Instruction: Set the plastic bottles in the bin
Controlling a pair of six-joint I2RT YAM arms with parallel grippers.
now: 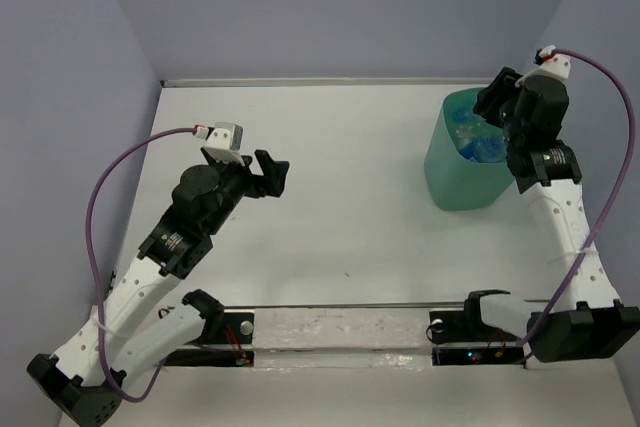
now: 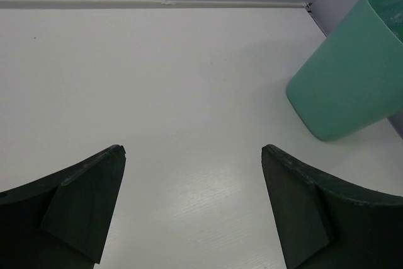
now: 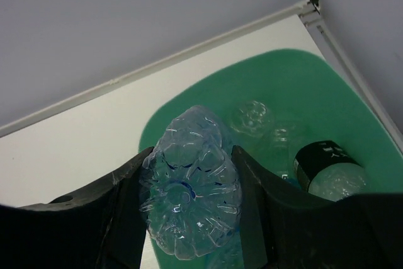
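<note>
The teal-green bin [image 1: 462, 182] stands at the right of the table; it also shows in the left wrist view [image 2: 350, 74] and in the right wrist view [image 3: 296, 86]. My right gripper [image 1: 500, 102] hangs over the bin's mouth, shut on a clear plastic bottle [image 3: 192, 184] seen base-first between its fingers [image 3: 261, 200]. Several other clear bottles [image 3: 252, 118] lie inside the bin, one with a dark label [image 3: 321, 159]; blue labels [image 1: 480, 145] show from above. My left gripper [image 1: 272, 175] is open and empty above the table, left of centre, its fingers [image 2: 82, 206] wide apart.
A grey back wall and side walls close the table in. A rail with mounts [image 1: 340, 332] runs along the near edge between the arm bases. A purple cable [image 1: 115, 172] loops off the left arm, another [image 1: 620, 137] off the right.
</note>
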